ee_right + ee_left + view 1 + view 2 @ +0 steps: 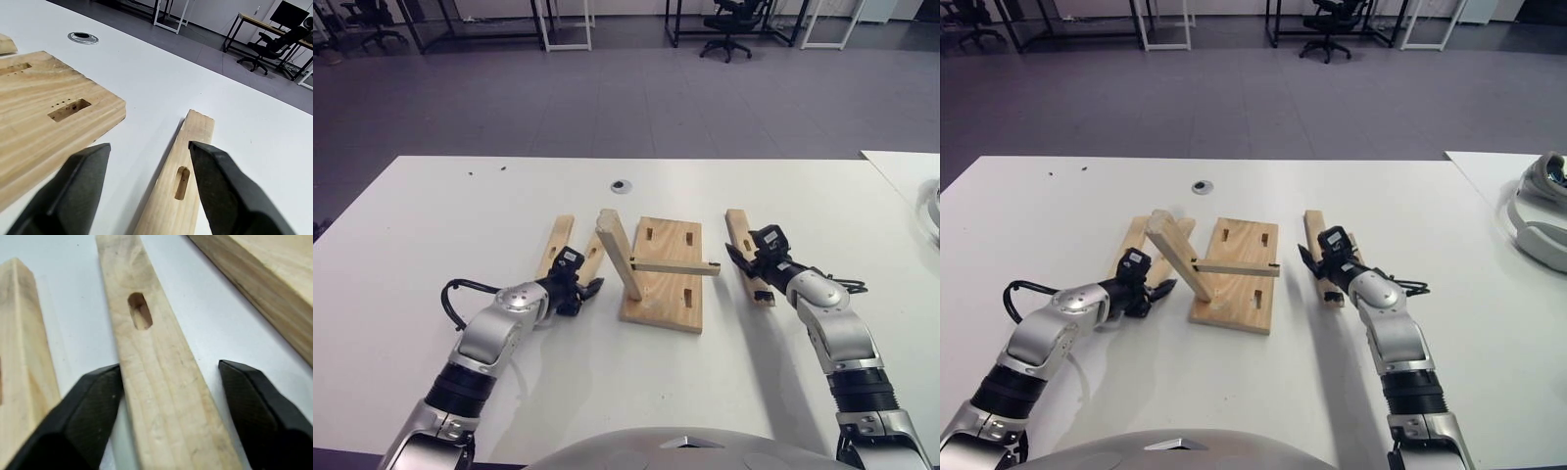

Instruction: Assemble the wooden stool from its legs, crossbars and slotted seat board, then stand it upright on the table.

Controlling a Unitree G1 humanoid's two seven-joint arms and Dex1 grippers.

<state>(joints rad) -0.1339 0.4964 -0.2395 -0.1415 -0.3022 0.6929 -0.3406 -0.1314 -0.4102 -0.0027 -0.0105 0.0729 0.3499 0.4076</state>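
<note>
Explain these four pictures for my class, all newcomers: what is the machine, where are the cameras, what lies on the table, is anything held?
It is a humanoid robot; each arm ends in a two-finger gripper. Two pictures come from its head, one from each wrist. On the table lies a slotted seat board with a tilted leg on it, a crossbar sticking from that leg. The left gripper is open around a loose leg, the right gripper open over a second leg. Nothing is gripped.

Grey floor (607, 98) behind the white table (411, 245), with an office chair (729, 37) and desk frames (566, 29).
</note>
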